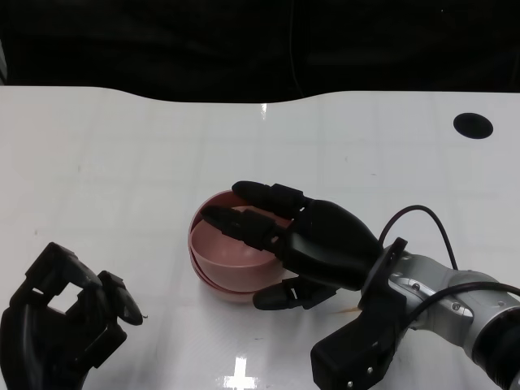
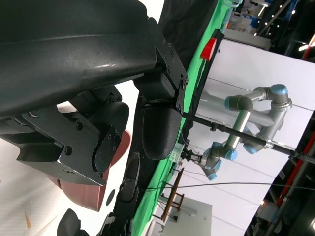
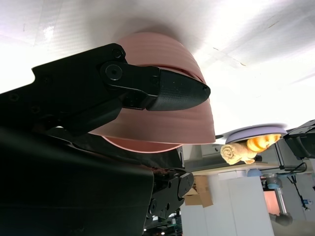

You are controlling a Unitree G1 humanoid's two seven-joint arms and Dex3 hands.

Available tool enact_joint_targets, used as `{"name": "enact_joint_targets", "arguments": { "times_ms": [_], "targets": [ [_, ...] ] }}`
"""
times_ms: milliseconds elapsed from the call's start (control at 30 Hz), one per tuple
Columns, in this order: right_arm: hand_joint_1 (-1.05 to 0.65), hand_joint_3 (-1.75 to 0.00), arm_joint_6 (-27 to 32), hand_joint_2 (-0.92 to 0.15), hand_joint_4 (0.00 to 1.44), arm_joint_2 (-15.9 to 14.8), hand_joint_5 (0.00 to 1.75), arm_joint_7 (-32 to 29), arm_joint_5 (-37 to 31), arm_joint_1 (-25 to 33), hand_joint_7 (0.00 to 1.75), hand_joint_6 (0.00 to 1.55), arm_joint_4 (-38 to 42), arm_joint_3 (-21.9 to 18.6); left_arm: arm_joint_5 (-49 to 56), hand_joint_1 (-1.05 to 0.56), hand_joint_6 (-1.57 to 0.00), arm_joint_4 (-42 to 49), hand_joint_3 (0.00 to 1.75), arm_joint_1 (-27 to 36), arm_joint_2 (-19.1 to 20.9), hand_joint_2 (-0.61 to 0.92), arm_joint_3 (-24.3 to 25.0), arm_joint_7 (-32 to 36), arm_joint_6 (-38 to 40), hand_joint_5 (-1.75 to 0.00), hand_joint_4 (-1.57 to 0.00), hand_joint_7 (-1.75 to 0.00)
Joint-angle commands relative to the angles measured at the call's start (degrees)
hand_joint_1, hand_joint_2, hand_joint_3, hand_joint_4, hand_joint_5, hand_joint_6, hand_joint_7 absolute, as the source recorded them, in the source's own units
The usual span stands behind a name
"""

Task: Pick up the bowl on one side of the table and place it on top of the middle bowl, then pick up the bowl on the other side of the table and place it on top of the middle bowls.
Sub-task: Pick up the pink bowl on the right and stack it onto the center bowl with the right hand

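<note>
White glossy counter [image 1: 122, 146] carries one stack of pink plastic bowls [image 1: 223, 272] at its middle; from the rims at least two are nested, exact count unclear. No bowl sits out to either side. Right hand [image 1: 313, 244] is on the stack: upper fingers [image 1: 244, 223] reach over the rim into the top bowl, a lower finger lies outside against the wall, so it straddles the top bowl's near-right rim. Right wrist view confirms the bowl wall directly under a finger [image 3: 167, 91]. Left hand [image 1: 65, 325] sits well apart toward the near-left, fingers loosely apart, holding nothing. Likely next: withdraw.
</note>
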Motion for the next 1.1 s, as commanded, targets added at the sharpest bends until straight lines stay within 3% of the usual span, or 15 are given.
{"name": "enact_joint_targets", "arguments": {
  "times_ms": [33, 700, 1100],
  "targets": [
    [-0.99, -0.71, 0.70, -0.92, 0.00, -0.96, 0.00, -0.03, -0.22, 0.30, 0.01, 0.01, -0.83, 0.15, 0.30, 0.10, -0.76, 0.11, 1.50, -0.23, 0.41, 0.63, 0.17, 0.38, -0.49, -1.75, -0.99, -1.75],
    [-1.02, -0.75, 4.45, -0.92, 0.00, -2.06, 0.00, 0.91, -0.59, 2.16, 0.00, 0.00, -5.37, 0.49, -0.31, 0.11, -0.76, 0.09, 1.49, -0.35, 0.55, 0.66, 0.33, 0.32, 0.05, -1.75, -0.99, -1.75],
    [-1.00, -0.70, 3.70, -0.92, 0.00, -6.15, 0.00, 3.99, 3.98, 6.83, 0.00, 0.00, -14.32, -3.92, 0.04, 0.12, -0.76, 0.41, 1.49, -0.24, 0.80, 0.66, 0.55, 0.14, -0.62, -1.75, -0.99, -1.75]
  ]
}}
